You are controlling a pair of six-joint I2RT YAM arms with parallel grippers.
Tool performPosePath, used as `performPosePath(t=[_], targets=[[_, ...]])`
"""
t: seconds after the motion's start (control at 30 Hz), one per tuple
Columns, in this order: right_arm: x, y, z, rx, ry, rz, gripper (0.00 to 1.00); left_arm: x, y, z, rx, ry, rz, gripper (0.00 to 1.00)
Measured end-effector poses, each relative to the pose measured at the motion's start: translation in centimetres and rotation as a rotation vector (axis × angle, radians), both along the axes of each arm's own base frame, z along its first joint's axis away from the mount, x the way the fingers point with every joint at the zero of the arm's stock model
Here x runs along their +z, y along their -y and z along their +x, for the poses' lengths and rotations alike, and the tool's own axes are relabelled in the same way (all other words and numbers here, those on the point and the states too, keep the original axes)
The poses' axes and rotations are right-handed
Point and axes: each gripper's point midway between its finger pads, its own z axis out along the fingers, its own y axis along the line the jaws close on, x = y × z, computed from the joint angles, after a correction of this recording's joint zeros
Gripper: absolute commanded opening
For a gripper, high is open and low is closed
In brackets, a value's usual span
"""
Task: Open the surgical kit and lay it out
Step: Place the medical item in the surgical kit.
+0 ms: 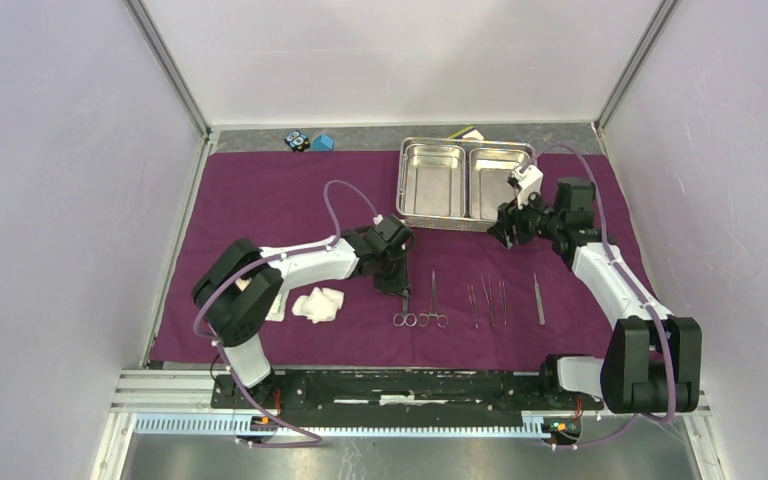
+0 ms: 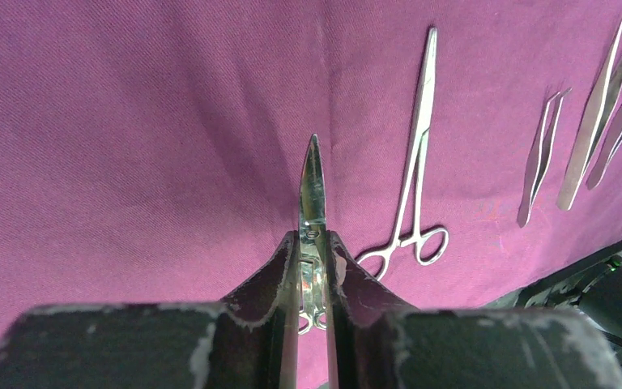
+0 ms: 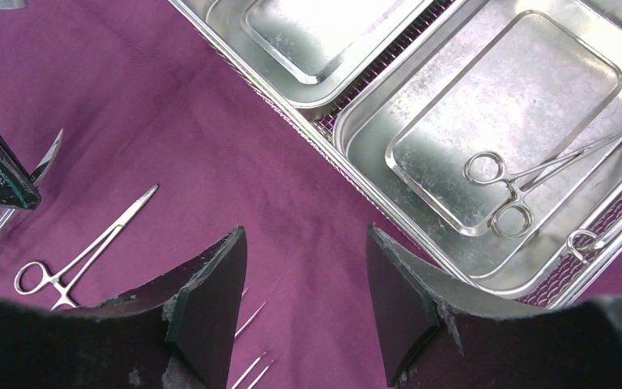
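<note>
Left wrist view: the left gripper pinches scissors between its jaws, the blade poking out ahead of the fingertips over the purple cloth. A clamp lies just to their right. The right gripper hangs with jaws spread and empty. Ahead and to the right sits the steel tray, holding a second clamp.

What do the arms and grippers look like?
The left arm and right arm have white links and black joints, with a lilac cable looping along each. The left gripper and right gripper are black, with wedge-shaped fingers scuffed grey-white at the edges.
</note>
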Motion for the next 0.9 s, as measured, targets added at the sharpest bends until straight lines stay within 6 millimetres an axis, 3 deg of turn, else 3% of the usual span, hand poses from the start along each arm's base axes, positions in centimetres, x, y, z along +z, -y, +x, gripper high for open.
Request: performPosePath(t=[0.27, 0.9], targets=[[-0.1, 1.0, 0.2, -0.024, 0.0, 0.007, 0.62, -0.3, -0.1, 0.0, 0.003, -0.007, 0.005, 0.02], [-0.3, 1.0, 0.1, -0.023, -0.004, 0.013, 0.62, -1.2, -0.2, -0.2, 0.006, -0.026, 0.024, 0.03]])
